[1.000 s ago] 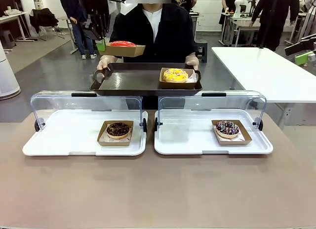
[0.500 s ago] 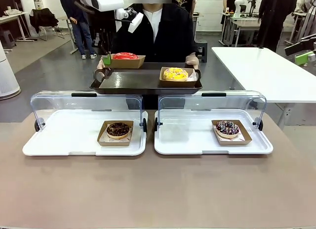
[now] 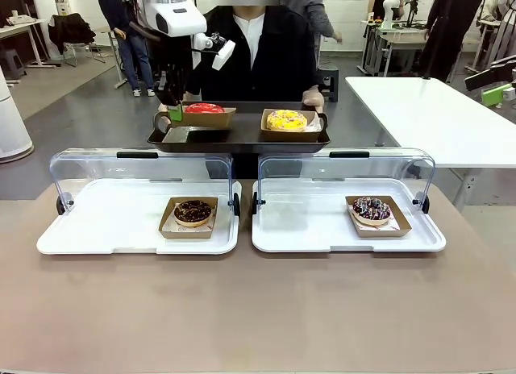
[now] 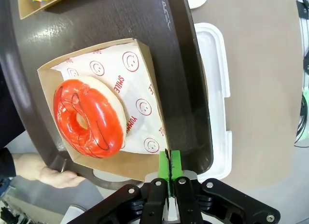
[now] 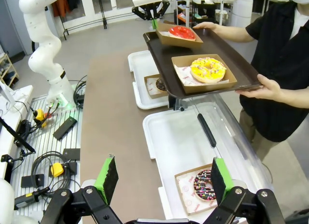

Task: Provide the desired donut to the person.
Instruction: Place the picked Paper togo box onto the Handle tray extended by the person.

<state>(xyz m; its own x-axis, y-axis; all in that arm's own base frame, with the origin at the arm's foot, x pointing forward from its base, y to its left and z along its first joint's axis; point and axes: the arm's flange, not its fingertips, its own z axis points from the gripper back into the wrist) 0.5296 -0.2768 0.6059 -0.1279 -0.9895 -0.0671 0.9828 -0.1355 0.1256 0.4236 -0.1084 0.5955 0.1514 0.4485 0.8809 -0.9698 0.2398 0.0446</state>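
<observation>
Left gripper (image 4: 169,162) pinched shut on the edge of the cardboard tray (image 4: 140,163) carrying the red-glazed donut (image 4: 89,117); the donut sits just beyond the fingertips. Tray is being lowered onto the dark serving tray (image 3: 234,136) the person (image 3: 258,51) holds. Right gripper (image 5: 164,178) wide open, holding nothing.

Bright, even overhead light; soft shadows on the bench (image 3: 258,309); glare on clear lids (image 3: 141,168); wrist views bend at edges.

At the frame's upper right stands a white side table (image 3: 435,116); at the far left edge, a white cylindrical unit (image 3: 12,120) (partly cropped).
</observation>
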